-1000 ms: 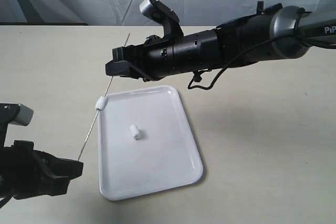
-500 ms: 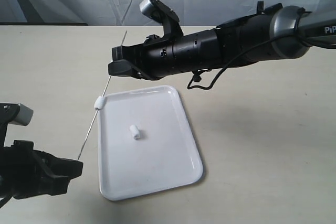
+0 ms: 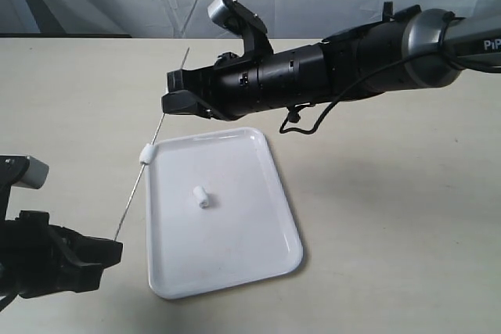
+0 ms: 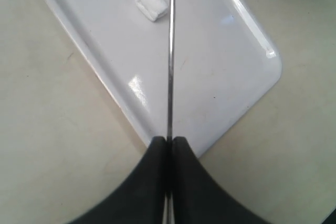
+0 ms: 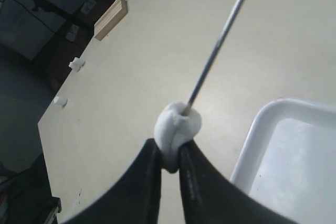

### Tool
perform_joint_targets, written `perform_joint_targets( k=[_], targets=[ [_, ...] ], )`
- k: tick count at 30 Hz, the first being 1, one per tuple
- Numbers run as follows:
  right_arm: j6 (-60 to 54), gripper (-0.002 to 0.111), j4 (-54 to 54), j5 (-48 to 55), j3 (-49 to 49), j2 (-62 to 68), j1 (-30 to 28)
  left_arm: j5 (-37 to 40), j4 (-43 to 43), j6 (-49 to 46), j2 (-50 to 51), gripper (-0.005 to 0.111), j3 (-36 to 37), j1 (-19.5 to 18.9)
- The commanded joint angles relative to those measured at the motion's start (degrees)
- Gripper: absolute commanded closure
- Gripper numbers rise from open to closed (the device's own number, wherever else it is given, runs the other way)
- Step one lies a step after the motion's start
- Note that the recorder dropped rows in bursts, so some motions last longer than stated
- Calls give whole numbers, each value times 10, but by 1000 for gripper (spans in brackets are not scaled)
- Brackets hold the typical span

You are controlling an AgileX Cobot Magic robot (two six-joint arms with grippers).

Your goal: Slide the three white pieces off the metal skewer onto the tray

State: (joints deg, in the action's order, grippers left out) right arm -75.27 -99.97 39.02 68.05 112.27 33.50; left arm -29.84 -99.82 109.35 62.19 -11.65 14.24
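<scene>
The metal skewer (image 3: 153,145) slants up over the table. My left gripper (image 3: 116,249) is shut on its lower end, the jaws (image 4: 169,139) pressed together around the rod (image 4: 170,51). One white piece (image 3: 147,152) sits on the skewer beside the tray's far left corner. My right gripper (image 3: 166,102) is higher up the skewer. In the right wrist view this gripper (image 5: 169,151) pinches a second white piece (image 5: 178,124) threaded on the rod (image 5: 218,43). A third white piece (image 3: 203,196) lies loose on the white tray (image 3: 258,248), also in the left wrist view (image 4: 151,2).
The tray (image 4: 231,77) lies flat on the beige table, and its rim (image 5: 252,140) is well below my right gripper. A wooden block (image 5: 111,18) and small white bits (image 5: 76,64) sit near the table's far edge. A pale curtain hangs behind.
The skewer's upper tip has shifted slightly and my right gripper's jaws have narrowed; the left gripper and the pieces stay almost where they were.
</scene>
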Motion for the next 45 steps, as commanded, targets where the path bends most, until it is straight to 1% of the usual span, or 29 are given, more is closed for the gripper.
perform_joint_targets(
  k=[1, 3, 6, 16, 23, 30, 39, 45],
  targets=[
    [-7, 79, 0, 3, 3, -5, -2, 2, -1, 1, -2, 107, 3, 1],
    [-7, 73, 0, 9, 3, -5, -2, 3, -1, 1, -2, 107, 3, 1],
    [-7, 70, 0, 9, 3, -5, -2, 3, -1, 1, -2, 107, 3, 1],
    [-7, 70, 0, -12, 9, -5, -3, -3, -1, 1, -2, 107, 3, 1],
    [8, 77, 0, -12, 26, -5, -3, -4, -1, 1, -2, 107, 3, 1],
    [18, 96, 0, -9, 26, -5, -3, -4, -1, 0, -2, 107, 3, 1],
    [18, 96, 0, -34, 26, -12, -9, -3, -1, 0, -2, 107, 3, 1],
    [20, 96, 0, -35, 31, -32, -48, -8, -1, 0, -2, 107, 3, 1]
  ],
)
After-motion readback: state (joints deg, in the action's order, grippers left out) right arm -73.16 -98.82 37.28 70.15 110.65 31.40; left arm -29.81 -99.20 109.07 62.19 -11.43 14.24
